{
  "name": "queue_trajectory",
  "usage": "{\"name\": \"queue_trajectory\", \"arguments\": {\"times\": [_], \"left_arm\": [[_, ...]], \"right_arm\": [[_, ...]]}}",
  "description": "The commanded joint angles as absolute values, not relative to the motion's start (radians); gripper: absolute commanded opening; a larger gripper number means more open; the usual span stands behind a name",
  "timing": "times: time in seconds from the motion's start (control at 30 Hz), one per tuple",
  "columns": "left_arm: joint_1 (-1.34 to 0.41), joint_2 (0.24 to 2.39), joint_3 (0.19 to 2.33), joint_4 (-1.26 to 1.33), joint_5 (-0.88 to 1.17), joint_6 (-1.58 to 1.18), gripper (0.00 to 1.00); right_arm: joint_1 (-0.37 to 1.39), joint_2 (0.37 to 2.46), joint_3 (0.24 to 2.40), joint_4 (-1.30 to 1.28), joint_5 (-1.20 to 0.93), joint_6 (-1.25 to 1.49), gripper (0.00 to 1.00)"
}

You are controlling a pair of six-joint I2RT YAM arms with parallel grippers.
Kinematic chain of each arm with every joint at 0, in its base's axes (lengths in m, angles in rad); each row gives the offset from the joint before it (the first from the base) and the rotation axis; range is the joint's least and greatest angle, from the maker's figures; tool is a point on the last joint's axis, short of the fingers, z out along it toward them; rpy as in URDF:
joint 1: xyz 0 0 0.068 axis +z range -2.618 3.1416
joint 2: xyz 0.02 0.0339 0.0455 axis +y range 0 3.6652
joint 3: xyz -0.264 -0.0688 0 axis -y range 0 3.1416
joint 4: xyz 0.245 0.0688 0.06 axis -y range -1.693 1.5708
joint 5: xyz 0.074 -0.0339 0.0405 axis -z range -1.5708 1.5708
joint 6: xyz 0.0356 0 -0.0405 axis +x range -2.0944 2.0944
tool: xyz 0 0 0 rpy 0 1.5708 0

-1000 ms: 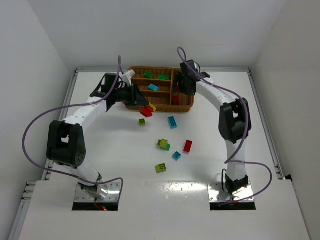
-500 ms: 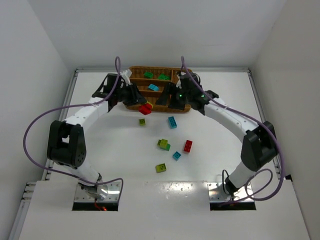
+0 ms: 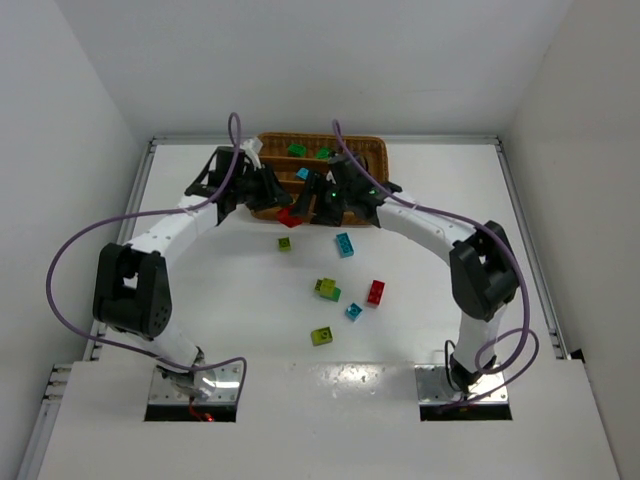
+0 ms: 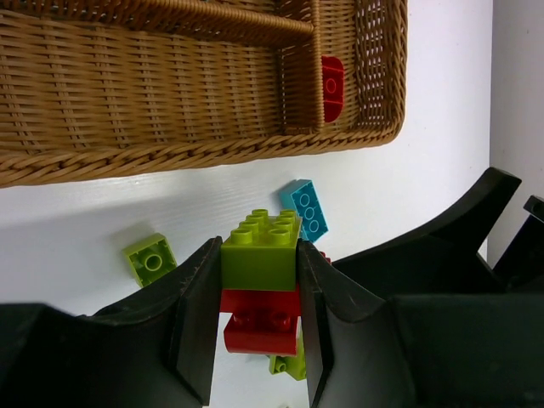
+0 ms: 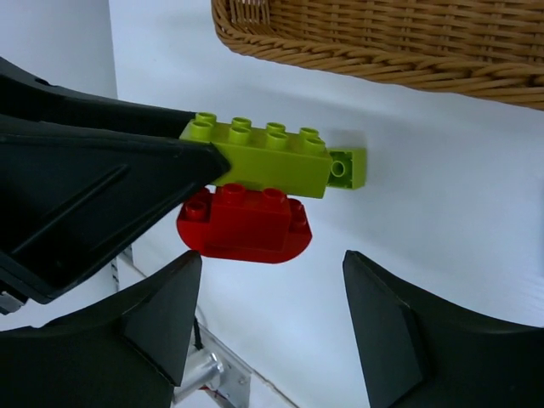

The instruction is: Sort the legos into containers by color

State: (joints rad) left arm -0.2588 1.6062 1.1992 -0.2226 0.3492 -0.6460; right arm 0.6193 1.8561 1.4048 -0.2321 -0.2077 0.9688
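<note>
White table (image 3: 200,300), brown wicker tray (image 3: 372,146) at far middle. In tray: green legos (image 3: 297,149) in far section, cyan lego (image 3: 302,173) in the next, red lego (image 4: 332,85) in end section.

Left gripper (image 4: 259,255) pinched narrow on two-brick clump (image 5: 255,187), held in air above table, just near of tray's near rim. Right gripper (image 5: 272,272) with jaws apart, nothing between, hovering close to clump from the opposite side; clump just ahead of its fingertips, no contact visible.

Clump: yellow-green brick (image 4: 259,251) on top, squeezed at its side walls; rounded red brick (image 4: 262,319) studded on beneath, hanging free of the fingers.

Loose on table, nearer the bases: cyan brick (image 3: 344,243), red brick (image 3: 376,291), green-and-yellow clump (image 3: 326,289), small yellow-green brick (image 3: 285,243).

Handling, as judgement: hard, light, stiff plastic, not fragile. Glossy smooth walls, so likely slippery unless pressed flat-on. Stud joint probably tight: better peeled or tilted apart than tugged straight. Best hold for right: flat long sides of red brick, clear of the rounded ends, just under the seam. Risk: red popping free and dropping, or clump twisting in left's pinch.
</note>
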Motion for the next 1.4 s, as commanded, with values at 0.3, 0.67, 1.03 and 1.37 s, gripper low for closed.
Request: {"name": "queue_trajectory", "arguments": {"times": [0.3,0.67,1.03,1.37], "left_arm": [[-0.267,1.539,1.175,-0.192,0.344,-0.664,0.00],[-0.267,1.520,1.166,-0.183,0.334,-0.664,0.00],[-0.267,1.511,1.166,-0.183,0.334,-0.664,0.00],[-0.267,1.531,1.175,-0.183,0.325,-0.684,0.00]], "right_arm": [[0.652,1.881,1.479,-0.175,-0.172,1.020,0.52],[0.663,1.902,1.516,-0.230,-0.137,1.029,0.43],[0.663,1.868,1.454,-0.147,-0.118,1.049,0.23],[0.692,1.833,1.399,-0.204,-0.083,0.914,0.10]]}}
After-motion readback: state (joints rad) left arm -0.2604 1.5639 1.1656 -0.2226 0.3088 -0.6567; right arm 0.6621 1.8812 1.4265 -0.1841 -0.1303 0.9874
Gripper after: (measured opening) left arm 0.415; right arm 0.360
